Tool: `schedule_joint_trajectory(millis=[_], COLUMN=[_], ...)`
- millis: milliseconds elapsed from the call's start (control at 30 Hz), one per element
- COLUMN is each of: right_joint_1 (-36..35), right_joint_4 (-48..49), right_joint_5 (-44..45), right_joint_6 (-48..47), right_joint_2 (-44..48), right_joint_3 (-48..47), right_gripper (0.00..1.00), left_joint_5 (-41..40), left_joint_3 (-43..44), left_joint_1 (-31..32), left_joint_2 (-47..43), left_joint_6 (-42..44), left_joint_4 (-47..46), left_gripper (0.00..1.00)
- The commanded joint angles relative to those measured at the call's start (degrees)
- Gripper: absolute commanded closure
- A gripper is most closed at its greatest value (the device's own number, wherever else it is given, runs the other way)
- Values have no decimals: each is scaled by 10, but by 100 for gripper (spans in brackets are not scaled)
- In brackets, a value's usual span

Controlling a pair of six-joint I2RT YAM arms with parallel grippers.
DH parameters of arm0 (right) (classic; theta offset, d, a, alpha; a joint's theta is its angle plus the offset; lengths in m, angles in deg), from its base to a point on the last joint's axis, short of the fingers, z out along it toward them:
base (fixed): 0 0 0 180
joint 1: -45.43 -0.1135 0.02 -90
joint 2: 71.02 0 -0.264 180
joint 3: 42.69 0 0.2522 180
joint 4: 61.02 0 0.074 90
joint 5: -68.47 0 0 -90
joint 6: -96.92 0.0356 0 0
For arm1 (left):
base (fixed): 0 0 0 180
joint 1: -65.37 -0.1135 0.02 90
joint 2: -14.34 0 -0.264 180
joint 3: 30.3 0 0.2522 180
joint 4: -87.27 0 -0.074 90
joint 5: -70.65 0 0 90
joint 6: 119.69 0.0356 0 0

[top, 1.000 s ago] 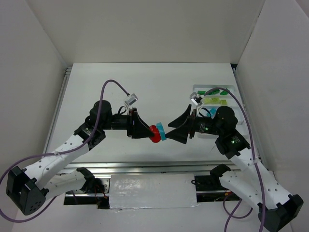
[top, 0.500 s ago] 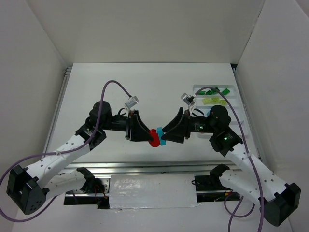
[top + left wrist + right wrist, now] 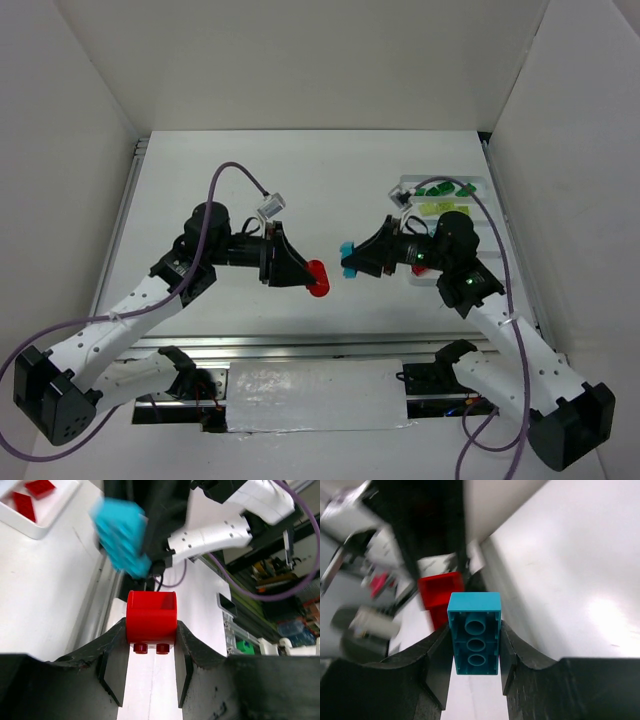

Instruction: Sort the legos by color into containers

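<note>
Legos: a red brick (image 3: 151, 616) clamped in the left gripper (image 3: 312, 274)'s narrowed jaws, a cyan brick (image 3: 474, 631) pinched likewise by the right gripper (image 3: 350, 258), the two near but apart over the table (image 3: 200, 180). The right wrist view shows the cyan underside (three tubes). The overhead view shows green bricks (image 3: 440, 188) and yellow-green bricks (image 3: 440, 208) in the white tray (image 3: 403, 183)'s far compartments.

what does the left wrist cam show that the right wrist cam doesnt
Only the left wrist view: a corner of the white tray with two red legos in it, and the right arm's white links. Only the right wrist view: the cyan brick's hollow underside, in sharp focus. Both: the red brick in the left gripper and the cyan brick in the right gripper.
</note>
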State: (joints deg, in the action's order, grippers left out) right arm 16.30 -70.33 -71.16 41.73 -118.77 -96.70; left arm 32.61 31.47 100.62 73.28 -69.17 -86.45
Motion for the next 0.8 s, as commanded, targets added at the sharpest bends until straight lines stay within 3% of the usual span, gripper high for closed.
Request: schedule_joint_trajectory(millis=[0,133,167,267,300,367,400,467,767], right_joint_1=[98,193,216,252,259,281,284,287,314], right_joint_4=[-46,-12,-37,-138,-195,-246,-255,-261,-282], right_joint_5=[17,-35,4,183,316,410,501,574,635], right_joint_6=[-12,12,3,-21,-15,3,13,41,21], right_joint_2=[-1,-30,-41,-79,-95,-157,-192,-222,-424], right_joint_3=[10,32,27,-18,-33,-75,-84,-105,-239], right_gripper=[100,100,100,100,100,100,100,100,100], left_joint_5=[-19,-12,-40,-143,-223,-315,-335,-360,-397], left_joint_3=[47,43,45,95,110,142,148,147,52], left_joint_1=[-20,-46,-51,-52,-51,-52,-52,-52,-54], left_joint_2=[-14,-11,-16,-21,-21,-18,-24,-40,-125], left_joint_6=[49,55,60,113,125,157,165,184,233], left_joint_4=[47,68,77,233,273,370,392,422,409], left_gripper=[100,100,100,100,100,100,100,100,100])
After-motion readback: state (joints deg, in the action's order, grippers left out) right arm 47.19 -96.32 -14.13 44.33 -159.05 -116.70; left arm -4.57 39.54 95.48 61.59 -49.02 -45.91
